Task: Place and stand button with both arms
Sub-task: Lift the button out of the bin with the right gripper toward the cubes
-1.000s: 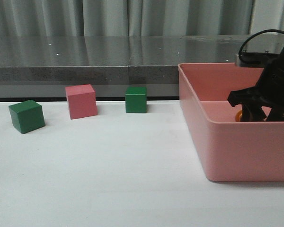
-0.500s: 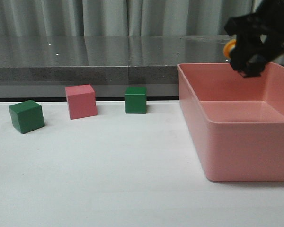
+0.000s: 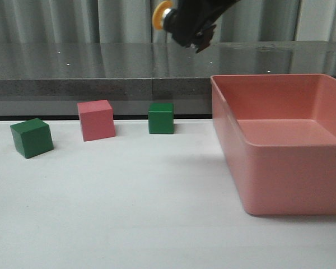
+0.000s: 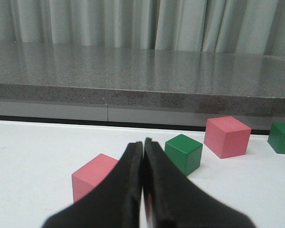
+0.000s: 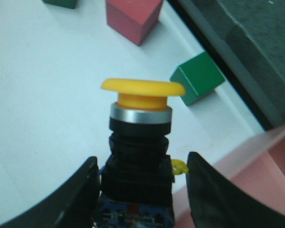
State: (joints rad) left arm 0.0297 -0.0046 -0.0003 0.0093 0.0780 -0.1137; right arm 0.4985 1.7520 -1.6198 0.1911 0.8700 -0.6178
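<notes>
No writing or brand is readable anywhere. My right gripper [image 3: 191, 25] hangs high above the white table [image 3: 129, 213], left of the pink bin [image 3: 280, 168], its jaws clamped on the push button [image 5: 140, 137]; the yellow cap [image 3: 160, 15] sticks out leftward, and my arm is cut off by the front view's top edge. The button's blue base is cropped in my right wrist view. My left gripper [image 4: 143, 190] has its jaws pressed together, holding nothing, partly hiding a pink cube [image 4: 95, 178] behind them.
</notes>
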